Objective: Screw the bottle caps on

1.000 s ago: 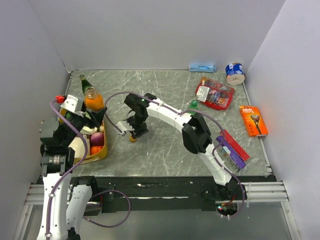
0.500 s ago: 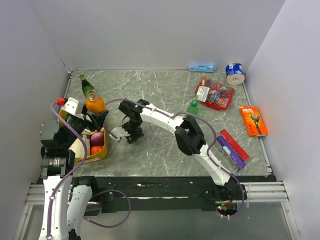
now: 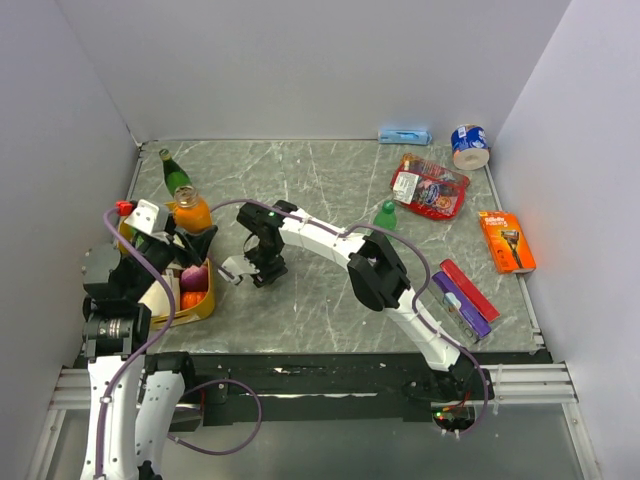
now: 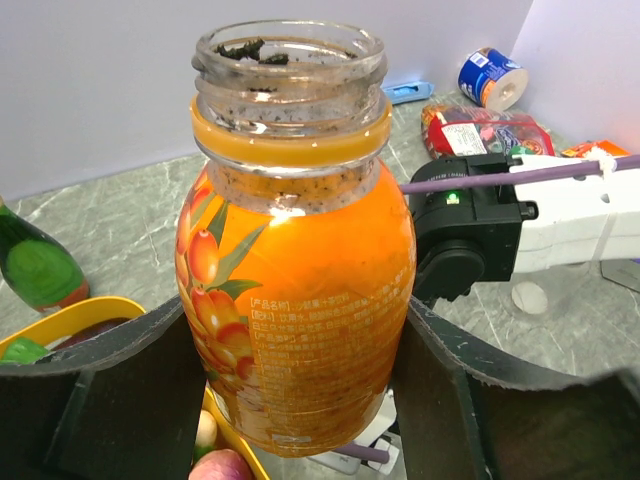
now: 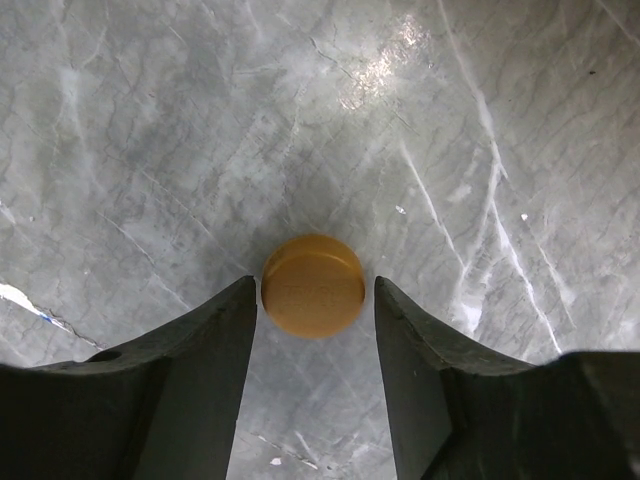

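My left gripper (image 4: 295,400) is shut on the orange bottle (image 4: 295,300) and holds it upright with its mouth open and uncapped. In the top view the bottle (image 3: 190,212) is above the yellow basket. My right gripper (image 5: 314,292) is open and points down at the table. The orange cap (image 5: 313,285) lies flat between its fingertips (image 5: 225,320) with a small gap on each side. In the top view this gripper (image 3: 262,272) hides the cap. The bright green bottle (image 3: 385,215) stands behind the right arm. I cannot make out the clear bottle or the other caps.
A yellow basket (image 3: 205,302) of fruit sits under the left gripper. A taller dark-green bottle (image 3: 173,172) stands behind it. A red snack packet (image 3: 430,187), a blue-white can (image 3: 469,145), an orange razor box (image 3: 506,240) and purple and red boxes (image 3: 462,295) lie at the right.
My right gripper came down around the orange cap. The green bottle came into view behind the arm. The left gripper with the orange bottle shifted slightly.
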Robot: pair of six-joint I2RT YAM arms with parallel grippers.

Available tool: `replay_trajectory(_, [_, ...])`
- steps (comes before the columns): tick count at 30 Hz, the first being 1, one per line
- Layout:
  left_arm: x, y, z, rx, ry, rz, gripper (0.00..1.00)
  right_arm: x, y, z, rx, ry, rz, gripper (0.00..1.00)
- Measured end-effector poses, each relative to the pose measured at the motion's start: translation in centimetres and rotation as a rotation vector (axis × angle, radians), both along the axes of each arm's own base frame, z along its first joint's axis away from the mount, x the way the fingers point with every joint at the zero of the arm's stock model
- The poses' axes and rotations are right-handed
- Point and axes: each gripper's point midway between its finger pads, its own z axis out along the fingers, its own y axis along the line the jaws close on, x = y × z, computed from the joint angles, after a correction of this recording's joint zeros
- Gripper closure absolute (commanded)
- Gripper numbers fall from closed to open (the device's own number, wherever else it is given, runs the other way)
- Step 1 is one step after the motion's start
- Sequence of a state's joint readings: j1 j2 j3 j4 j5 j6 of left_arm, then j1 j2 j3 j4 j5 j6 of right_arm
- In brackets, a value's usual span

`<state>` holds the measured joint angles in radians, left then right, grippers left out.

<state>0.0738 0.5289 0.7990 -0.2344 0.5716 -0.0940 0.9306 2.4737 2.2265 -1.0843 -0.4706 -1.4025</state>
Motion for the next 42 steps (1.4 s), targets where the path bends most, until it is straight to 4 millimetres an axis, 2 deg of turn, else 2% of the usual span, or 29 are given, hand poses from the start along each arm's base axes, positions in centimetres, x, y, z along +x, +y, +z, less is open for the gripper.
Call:
replay_trajectory(5, [0.0,0.0,-0.6,-0.001,0.016,-0.002,0.99,0.2,-0.2,-0.1,-0.010,-0.007,-0.007,0.46])
replay_trajectory(14, [0.0,-0.1,-0.8,-0.002,0.024,-0.007,0.99,0.2,-0.3,-0.3,-0.020,-0.001,-0.027,0.63])
replay_trajectory(18, [0.3,-0.1,-1.1,-0.002,0.027,-0.009,0.99,0.3,-0.3,-0.2,-0.015,0.012,-0.066,0.67])
replay_trajectory(21, [1.1,-0.3,-1.1,0.001,0.012,-0.025,0.99,-0.4,-1.5,0.0,-0.027,0.058,-0.128,0.69])
replay_trajectory(23, [2.1,-0.5,-1.0,0.004,0.004,-0.049,0.99,-1.1,-3.3,0.9,-0.042,0.106,-0.189,0.70])
replay_trajectory(26, [4.4,-1.4,-1.4,0.012,0.017,-0.124,0.99,-1.4,-6.4,4.8,-0.020,0.156,-0.292,0.71])
replay_trajectory(27, [5.3,-1.8,-1.6,0.018,0.027,-0.158,0.99,-1.2,-7.4,7.0,0.012,0.157,-0.331,0.71])
replay_trajectory(29, [6.8,-2.7,-2.2,0.042,0.045,-0.219,0.99,-0.8,-9.4,12.4,0.102,0.141,-0.402,0.73])
replay_trajectory(31, [7.7,-4.6,-3.5,0.092,0.062,-0.312,0.99,-0.2,-11.6,18.7,0.227,0.086,-0.474,0.73])
replay_trajectory(33, [7.4,-7.3,-5.1,0.148,0.068,-0.423,0.99,-0.7,-13.5,23.9,0.334,0.031,-0.515,0.73])
replay_trajectory(36, [5.0,-11.9,-7.4,0.243,0.061,-0.616,0.99,-3.3,-16.0,30.1,0.456,-0.038,-0.519,0.73])
replay_trajectory(39, [2.3,-15.3,-8.9,0.317,0.020,-0.764,0.99,-6.0,-17.7,32.9,0.504,-0.071,-0.498,0.72])
replay_trajectory(42, [-0.2,-17.7,-10.3,0.366,-0.020,-0.871,0.99,-7.5,-18.6,33.4,0.511,-0.081,-0.478,0.71])
